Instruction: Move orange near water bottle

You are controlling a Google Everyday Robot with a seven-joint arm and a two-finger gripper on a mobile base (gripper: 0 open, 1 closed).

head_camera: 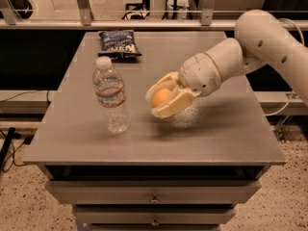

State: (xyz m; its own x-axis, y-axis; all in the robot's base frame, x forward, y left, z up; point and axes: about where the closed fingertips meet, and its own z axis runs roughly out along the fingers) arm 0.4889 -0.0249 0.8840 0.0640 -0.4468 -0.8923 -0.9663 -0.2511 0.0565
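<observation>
Your end effector (163,100) pinches the orange (160,96) between both fingers, apparently clear of the desk (159,146), so it cannot roll away. The water bottle (111,97) stands upright at the orange's nine o'clock, near but not touching.

grey tabletop (231,143) under the end effector (158,100), which hovers over its middle; drawers (120,192) below, speckled floor (281,201) further down, a metal rail (144,25) behind, warm dim light.
</observation>
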